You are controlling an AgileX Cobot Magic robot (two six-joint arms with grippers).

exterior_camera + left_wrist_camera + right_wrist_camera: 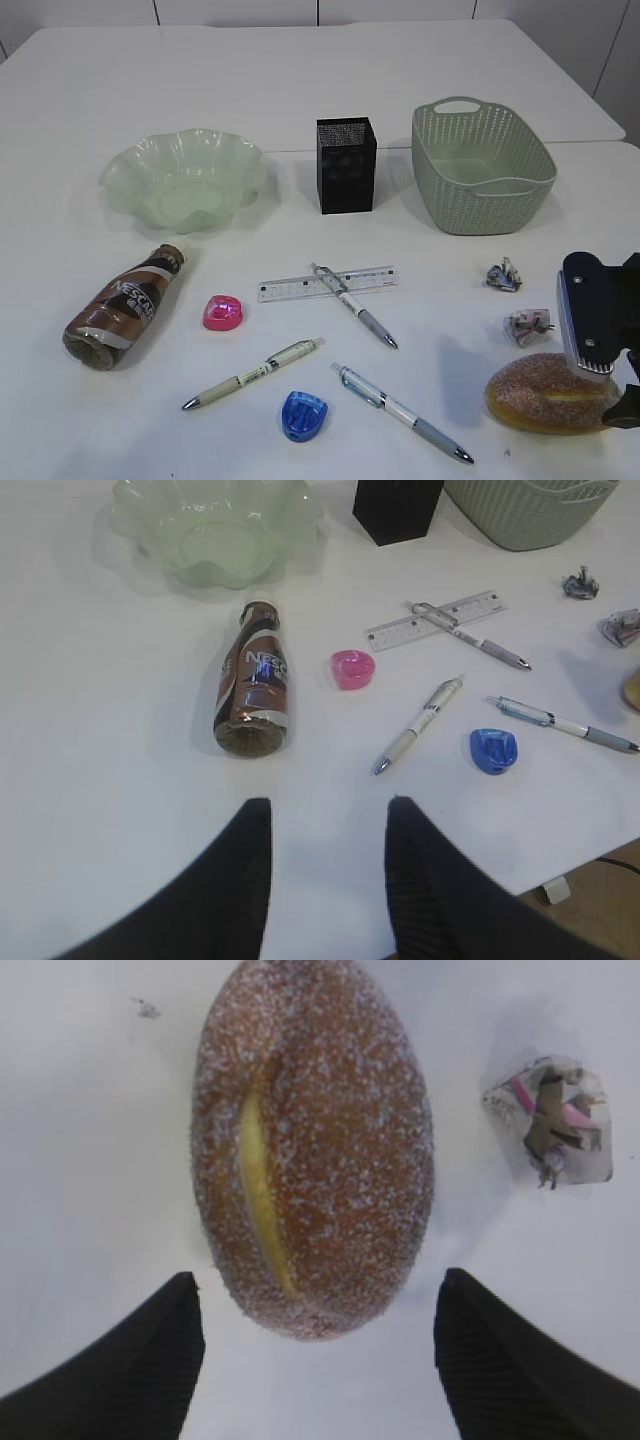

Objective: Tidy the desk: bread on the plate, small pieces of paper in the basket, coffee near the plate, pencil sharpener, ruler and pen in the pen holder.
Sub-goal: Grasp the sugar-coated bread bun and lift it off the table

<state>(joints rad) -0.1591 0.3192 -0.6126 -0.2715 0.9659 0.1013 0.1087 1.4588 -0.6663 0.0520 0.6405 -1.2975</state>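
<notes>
The white desk [300,80] runs back to a pale panelled wall, with the plate [183,180], pen holder [346,165] and basket [482,168] in a row. The bread [312,1145] lies at the near right corner, between the right gripper's [315,1345] spread fingers, untouched. The left gripper's [325,855] fingers hang parted, holding nothing, high up and well away from the coffee [254,680] lying on its side.
</notes>
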